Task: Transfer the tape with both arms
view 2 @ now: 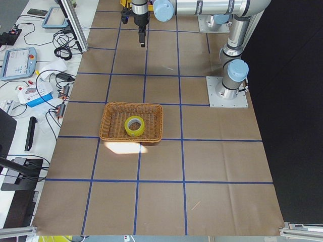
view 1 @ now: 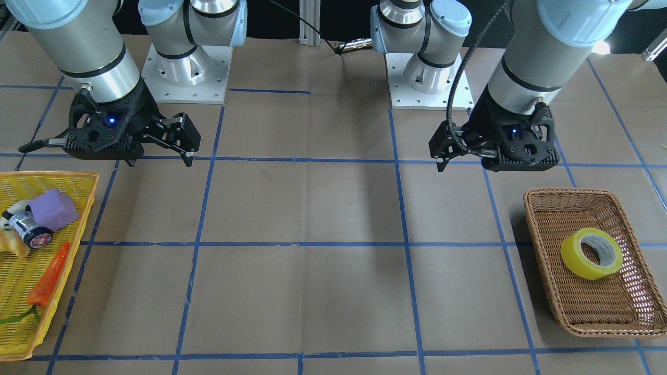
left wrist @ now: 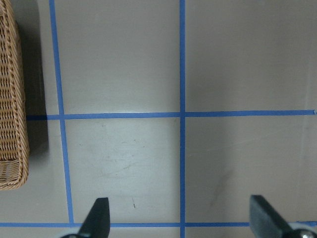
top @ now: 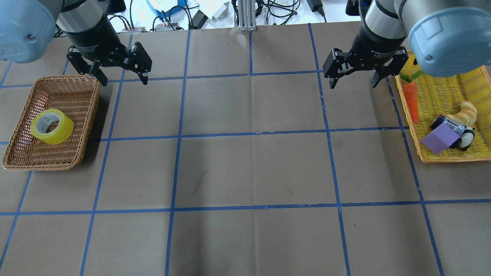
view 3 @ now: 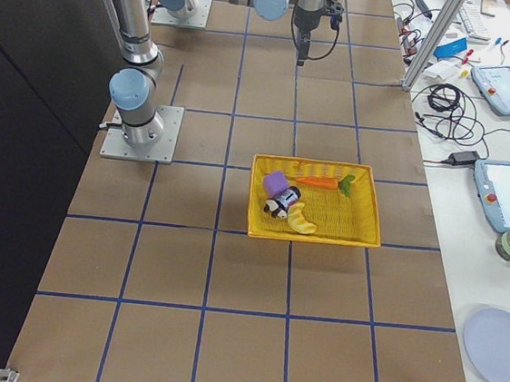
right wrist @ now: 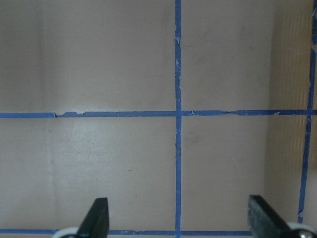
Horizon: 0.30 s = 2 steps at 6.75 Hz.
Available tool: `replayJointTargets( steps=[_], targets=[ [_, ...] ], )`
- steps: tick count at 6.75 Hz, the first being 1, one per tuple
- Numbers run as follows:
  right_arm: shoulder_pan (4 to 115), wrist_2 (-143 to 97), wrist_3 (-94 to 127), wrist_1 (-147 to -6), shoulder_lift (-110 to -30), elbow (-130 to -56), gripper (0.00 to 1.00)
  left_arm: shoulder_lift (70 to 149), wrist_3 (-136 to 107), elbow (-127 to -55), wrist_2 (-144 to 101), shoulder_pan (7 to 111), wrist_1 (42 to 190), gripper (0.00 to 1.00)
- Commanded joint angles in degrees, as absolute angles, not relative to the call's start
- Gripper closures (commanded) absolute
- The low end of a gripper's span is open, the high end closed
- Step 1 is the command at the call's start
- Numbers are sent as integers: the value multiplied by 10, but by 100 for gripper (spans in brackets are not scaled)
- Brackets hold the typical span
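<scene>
1. Firstly, overhead exterior: tape point(top: 52, 126) lies core-up inside wicker basket point(top: 23, 159), at the left end of table point(top: 249, 168). Left gripper point(top: 124, 81) hangs near the basket's far corner with its jaws spread, holding nothing. Right gripper point(top: 354, 84) hangs just beside yellow tray point(top: 452, 158) with its jaws spread, holding nothing. The tray carries carrot point(top: 411, 100) and purple block point(top: 437, 140).
2. Exterior front-facing: the tape rests in the wicker basket at the view's right. Both grippers are raised above the table, well apart from each other and from the tape.
3. Exterior left: the tape sits near the middle of the basket, with nothing touching it.
4. Exterior right: the yellow tray holds the carrot along its far side and the purple block near a corner.
5. Left wrist-mounted: the fingertips are set wide over bare table, and the basket's corner shows at the view's left edge.
6. Right wrist-mounted: the fingertips are set wide over a crossing of blue grid lines point(right wrist: 177, 113).
</scene>
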State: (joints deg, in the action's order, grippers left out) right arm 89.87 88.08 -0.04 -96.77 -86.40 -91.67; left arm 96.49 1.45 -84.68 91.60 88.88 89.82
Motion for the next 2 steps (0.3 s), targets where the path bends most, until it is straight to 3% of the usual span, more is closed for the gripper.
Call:
replayJointTargets(
  steps=[1,2],
  targets=[
    [897,882,-1,-967,-864,-918,0,955,9,-849,917,900,904,0],
    [897,882,-1,-966,-863,-918,0,956,9,-849,915,900,904,0]
  ],
)
